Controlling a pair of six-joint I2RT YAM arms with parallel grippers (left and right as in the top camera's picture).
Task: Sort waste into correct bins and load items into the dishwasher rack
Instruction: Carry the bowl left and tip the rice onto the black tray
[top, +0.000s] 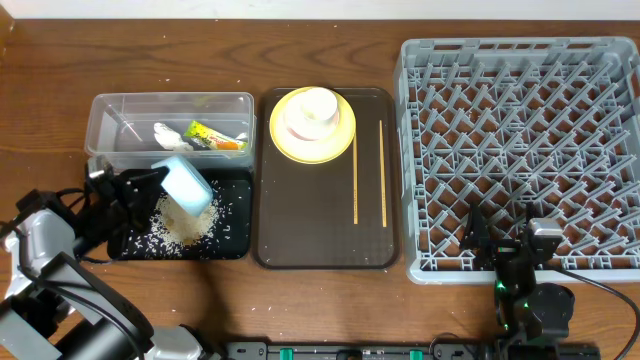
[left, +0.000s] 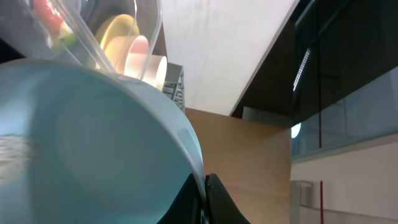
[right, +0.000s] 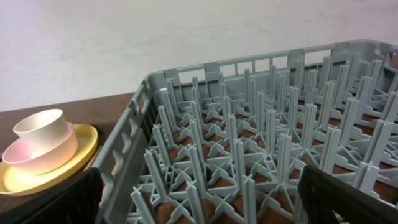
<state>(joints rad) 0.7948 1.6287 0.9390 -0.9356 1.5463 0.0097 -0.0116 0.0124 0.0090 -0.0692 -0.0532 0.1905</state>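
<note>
On the right of the brown wooden worktop (top: 50, 60) we see the large square grey plastic dishwasher rack (top: 520, 120). Our right pincer (top: 500, 238) hangs over its near edge with jaws spread wide, gripping nothing.

Just left of the rack lies the dark brown rectangular serving tray (top: 320, 235). Further left stands the clear plastic rectangular tub (top: 110, 110), and just in front of it is the shallow black rectangular tray (top: 235, 235).

At the brown tray's far end sits the round yellow plate (top: 342, 145). On it rests the pale pink-white bowl (top: 290, 122).

Our left pincer (top: 152, 180) is pressed together on the rim of the small light-blue bowl (top: 188, 187). It holds the bowl tilted over the far part of the black tray. In the left wrist view this bowl (left: 93, 143) fills the lower left.

Inside the pink-white bowl stands the small white cup (top: 318, 105). Two thin wooden chopsticks (top: 356, 170) lie parallel, slightly apart, along the brown tray's right side.

The clear tub holds the small green-and-orange snack wrapper (top: 210, 135) and the crumpled white tissue (top: 166, 131). Whitish rice-like scraps (top: 185, 228) are strewn on the black tray, heaped right under the tilted bowl.
</note>
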